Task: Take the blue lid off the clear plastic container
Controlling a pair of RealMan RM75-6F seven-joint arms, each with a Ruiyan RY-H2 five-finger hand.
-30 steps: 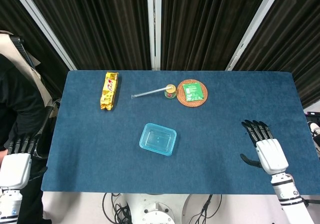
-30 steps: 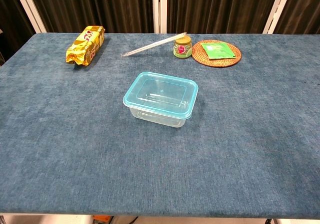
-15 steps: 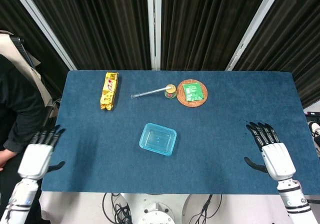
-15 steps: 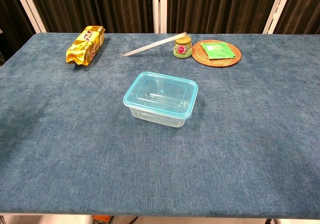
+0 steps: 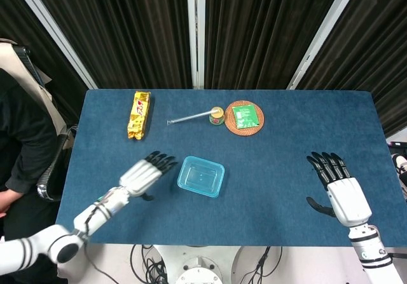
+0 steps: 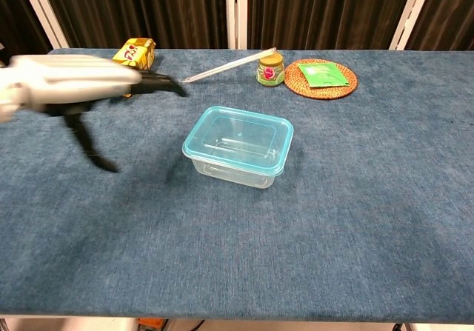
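Note:
The clear plastic container [image 5: 200,176] [image 6: 238,161] stands near the middle of the blue table with its blue lid [image 6: 238,138] seated on top. My left hand [image 5: 146,171] [image 6: 81,87] hovers just left of the container, motion-blurred, fingers spread and pointing toward it, holding nothing. My right hand [image 5: 338,185] is far off at the table's right side, open with fingers extended, and shows only in the head view.
A gold snack packet [image 5: 138,114] [image 6: 133,52] lies at the back left. A small jar [image 5: 217,115] [image 6: 271,69] with a clear straw [image 6: 226,65] beside it and a woven coaster [image 5: 244,117] [image 6: 321,78] bearing a green packet stand at the back.
My left hand has swept from the table's left edge in toward the container and now shows in the chest view. The right hand has barely shifted. The container has not moved.

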